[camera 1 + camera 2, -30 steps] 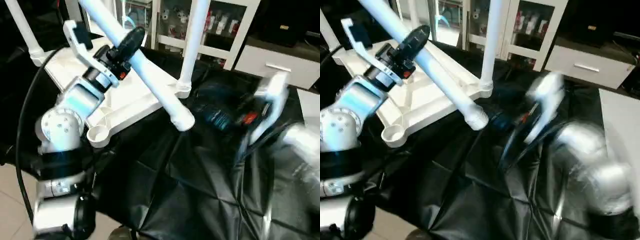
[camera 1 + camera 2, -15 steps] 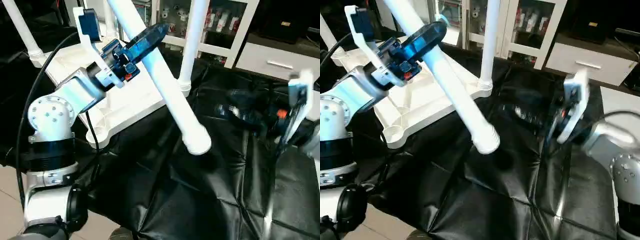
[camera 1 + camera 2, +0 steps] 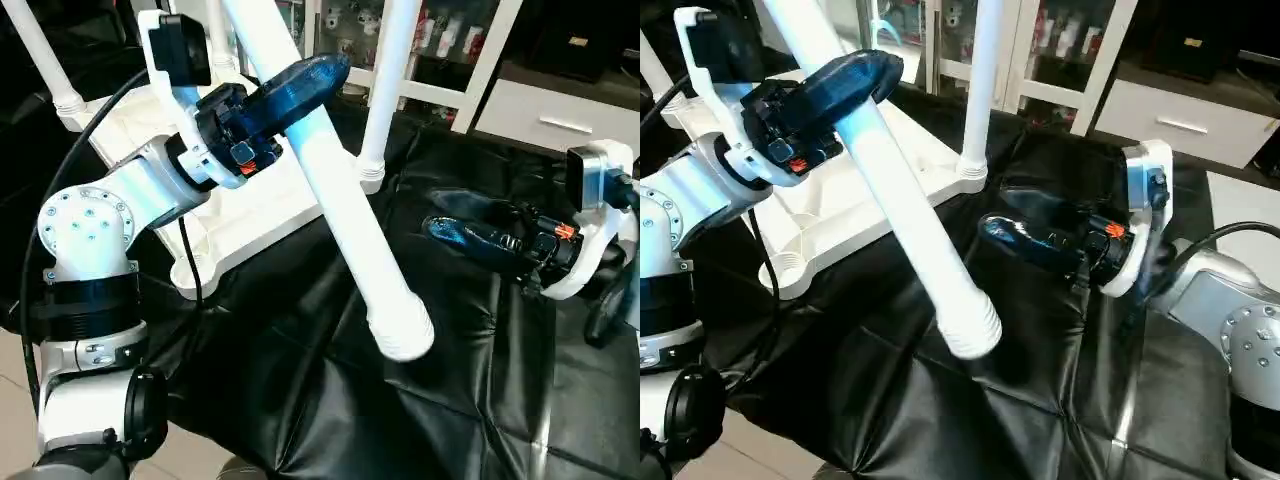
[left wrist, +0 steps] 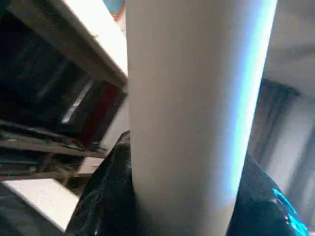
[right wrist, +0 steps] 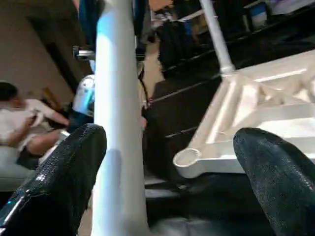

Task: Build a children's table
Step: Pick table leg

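1. On the black-covered work surface [image 3: 330, 400], far left: tabletop [image 3: 250, 205] lies underside up, ribs showing.
2. Legs already standing upright in its sockets: one at the right corner [image 3: 385, 90], one at the far-left corner [image 3: 35, 55]. Near corner socket [image 3: 780, 268] is empty.
3. My left gripper [image 3: 290, 90] is clamped around a loose leg [image 3: 345, 215], gripping it partway along the tube.
4. That leg is tilted, running from upper far-left down toward near-right. Its ribbed end [image 3: 970, 325] hangs above the black cover, off the tabletop, near the middle of the scene.
5. Left wrist view: the leg's tube [image 4: 192, 108] sits right against the camera, my dark fingers [image 4: 110, 196] on either side of it.
6. My right gripper [image 3: 455, 225] is on the right, fingers spread wide, holding nothing, pointing left toward the held leg but apart from it.
7. Right wrist view: the leg [image 5: 115, 123] shows between my two open fingertips [image 5: 74, 167], tabletop corner [image 5: 189, 158] beyond.
8. A seated person [image 5: 24, 118] is in the background of that view.
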